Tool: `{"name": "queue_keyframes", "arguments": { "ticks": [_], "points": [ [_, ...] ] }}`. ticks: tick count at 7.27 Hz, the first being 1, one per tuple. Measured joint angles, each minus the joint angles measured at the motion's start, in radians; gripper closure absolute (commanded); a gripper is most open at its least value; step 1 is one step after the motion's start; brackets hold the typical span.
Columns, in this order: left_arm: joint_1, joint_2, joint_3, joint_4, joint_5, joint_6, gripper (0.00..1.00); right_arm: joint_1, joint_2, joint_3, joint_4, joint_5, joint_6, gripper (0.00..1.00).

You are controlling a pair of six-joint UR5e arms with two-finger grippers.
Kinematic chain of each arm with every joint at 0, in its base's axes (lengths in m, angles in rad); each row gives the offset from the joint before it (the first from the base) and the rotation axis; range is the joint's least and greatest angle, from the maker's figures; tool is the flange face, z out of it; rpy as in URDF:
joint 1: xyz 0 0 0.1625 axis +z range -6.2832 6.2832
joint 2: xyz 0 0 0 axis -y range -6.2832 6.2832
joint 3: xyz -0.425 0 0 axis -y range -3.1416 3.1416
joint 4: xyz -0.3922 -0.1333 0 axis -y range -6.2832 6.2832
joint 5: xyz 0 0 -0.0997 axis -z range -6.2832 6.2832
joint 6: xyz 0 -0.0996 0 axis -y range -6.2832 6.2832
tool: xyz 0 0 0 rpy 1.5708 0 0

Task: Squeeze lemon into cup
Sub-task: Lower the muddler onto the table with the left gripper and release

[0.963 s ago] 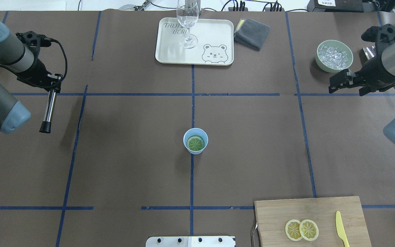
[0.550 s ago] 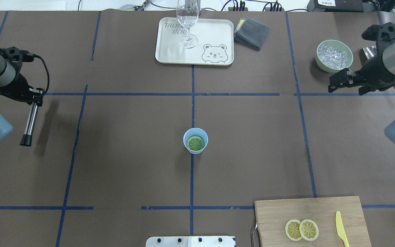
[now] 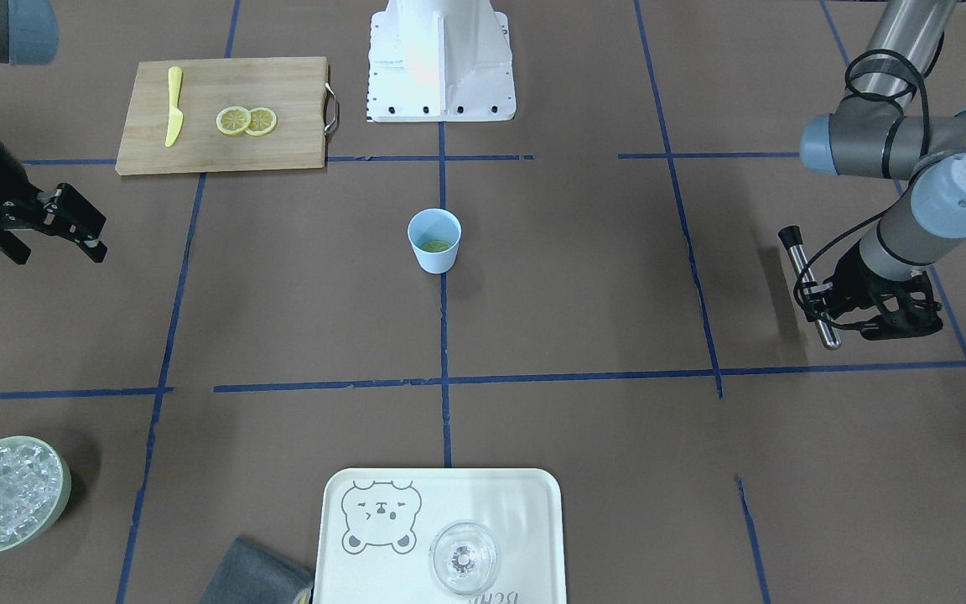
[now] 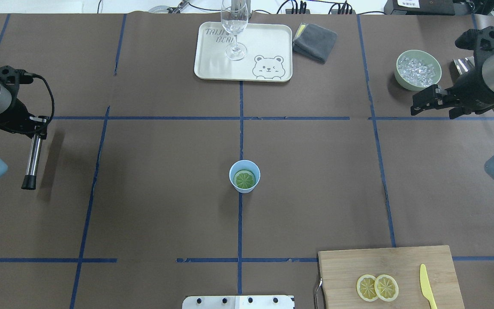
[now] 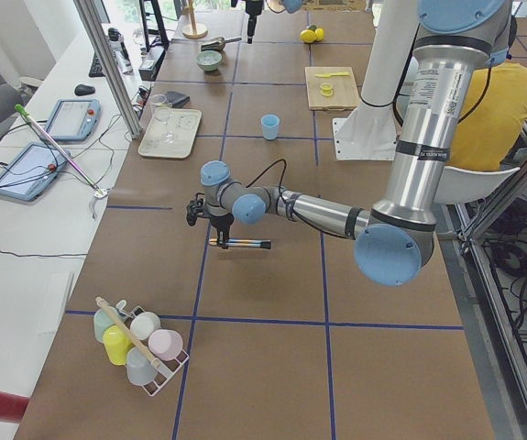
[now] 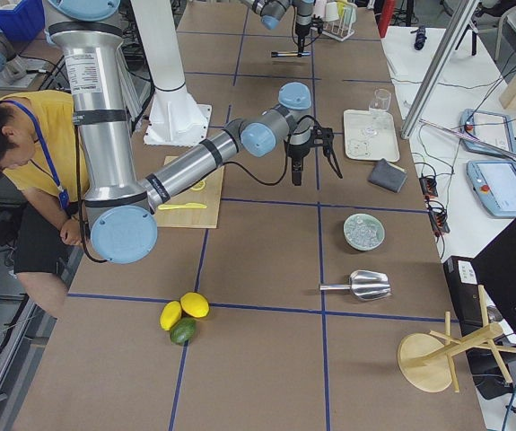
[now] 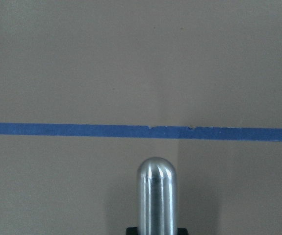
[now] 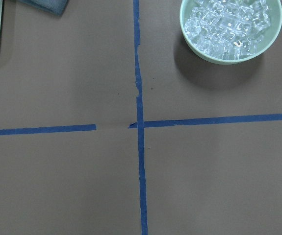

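The pale blue cup stands at the table's middle, also in the front view. The lemon lies inside it, looking yellow-green, and its top shows in the front view. My left gripper is far to the cup's left, shut on a metal rod with a black tip, which hangs level above the table. My right gripper is open and empty, far to the cup's right near the ice bowl.
A green bowl of ice sits at the back right. A cream tray with a clear wine glass and a grey cloth stand at the back. A wooden board holds two lemon slices and a yellow knife.
My left arm has drawn back toward the table's left edge, carrying the metal rod with it. The right arm has shifted only slightly. The cup and lemon have not moved.
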Motion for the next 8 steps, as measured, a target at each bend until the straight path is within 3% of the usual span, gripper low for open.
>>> {"name": "queue_keyframes", "arguments": {
  "ticks": [8],
  "points": [
    [0.041, 0.011, -0.002, -0.001, 0.000, 0.016, 1.00, -0.002, -0.011, 0.000, 0.000, 0.001, -0.001, 0.00]
  ]
}}
